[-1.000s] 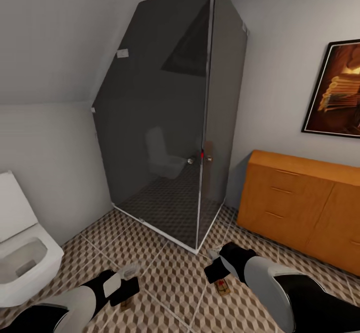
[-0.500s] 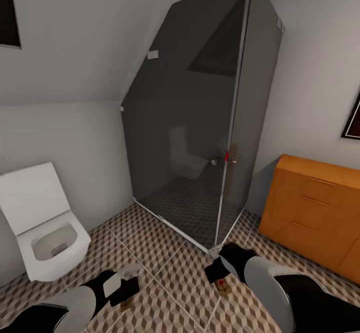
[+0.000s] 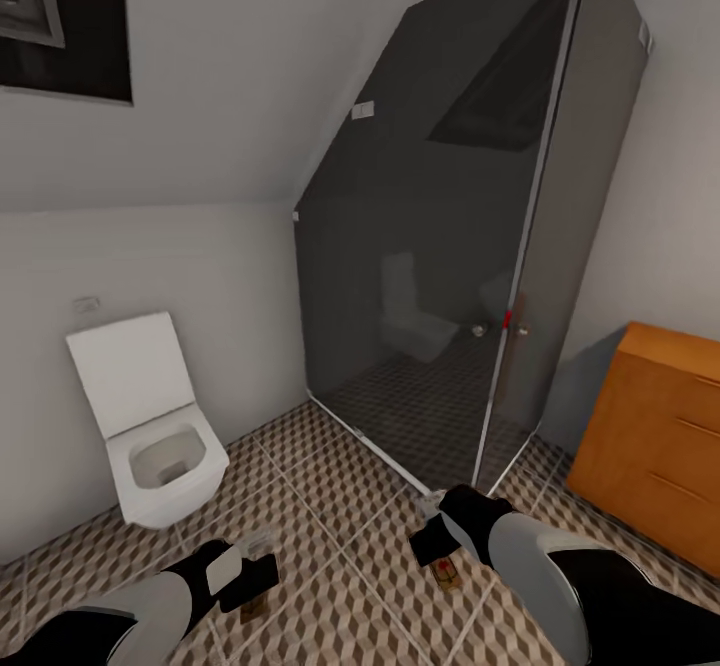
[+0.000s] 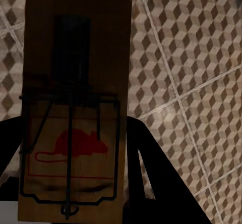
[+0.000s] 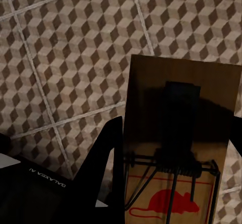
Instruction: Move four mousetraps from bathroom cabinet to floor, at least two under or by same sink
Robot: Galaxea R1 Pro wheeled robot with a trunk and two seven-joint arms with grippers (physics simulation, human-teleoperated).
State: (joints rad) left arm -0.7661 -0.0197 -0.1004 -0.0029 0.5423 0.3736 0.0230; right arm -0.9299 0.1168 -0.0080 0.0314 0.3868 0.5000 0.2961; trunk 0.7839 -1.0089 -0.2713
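A: Beside the dark grey glass shower enclosure [image 3: 470,276], your view has swung left: the white square toilet [image 3: 160,426] has slid from the frame's edge toward the middle, and the orange-brown wooden cabinet [image 3: 655,436] is now cut off at the right. Your arms kept their pose, so you're turning, I'd say hunting for the sink.

B: And my grippers?

A: Your left gripper [image 3: 245,576] is clamped on a flat brown wooden mousetrap with a red mouse mark [image 4: 75,118]; your right gripper [image 3: 440,546] grips another mousetrap [image 5: 176,158]. Both hang over the cube-patterned tiled bathroom floor [image 3: 340,566], near the enclosure's corner.

B: What's unclear?

A: No sink yet; your right wrist view cuts off its trap's lower edge.
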